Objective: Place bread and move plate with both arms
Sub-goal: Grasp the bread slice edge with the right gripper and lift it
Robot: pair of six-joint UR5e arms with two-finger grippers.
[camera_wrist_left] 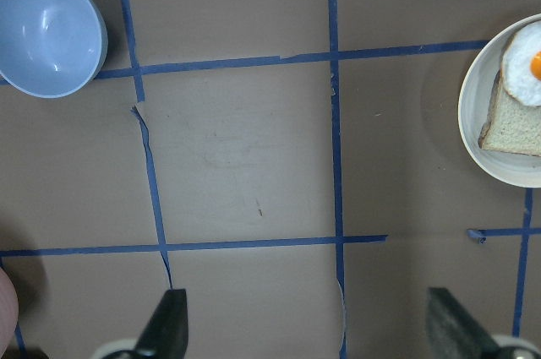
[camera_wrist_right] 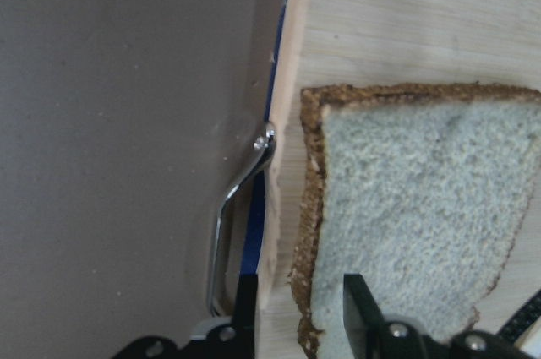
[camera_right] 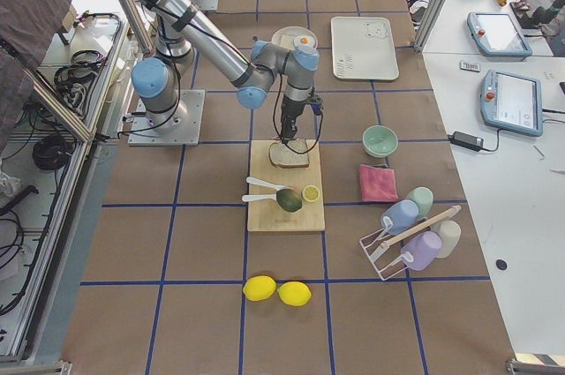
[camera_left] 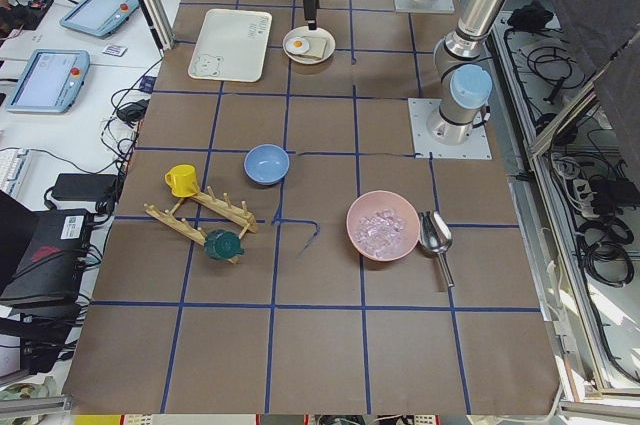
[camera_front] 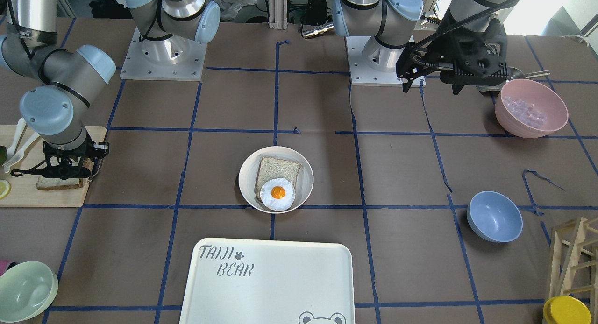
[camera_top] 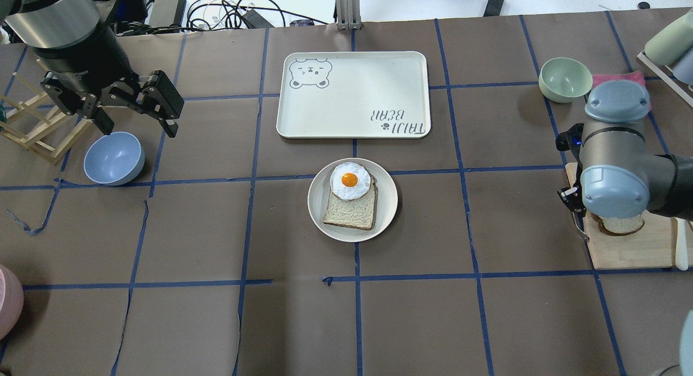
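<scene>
The bread (camera_wrist_right: 406,224), a dark-crusted slice, lies on the wooden cutting board (camera_top: 633,251) at the table's right end and also shows in the front view (camera_front: 60,183). My right gripper (camera_front: 63,173) slants down on it. Its fingers are drawn close at the slice's crust edge, with one black fingertip (camera_wrist_right: 359,308) on the crumb. The plate (camera_top: 316,202) sits at the table's middle. It holds a smaller slice (camera_top: 352,211) and a fried egg (camera_top: 350,180). My left gripper (camera_top: 138,128) hangs open and empty above the table's left side, far from the plate (camera_wrist_left: 473,122).
The "TAIJI BEAR" tray (camera_top: 352,94) lies just beyond the plate. A blue bowl (camera_top: 113,158) sits off to the side of the left gripper. There are also a pink bowl (camera_front: 531,108), a green bowl (camera_top: 565,79) and a wooden rack (camera_top: 32,127). A thin metal rod (camera_wrist_right: 232,232) hangs beside the board's edge.
</scene>
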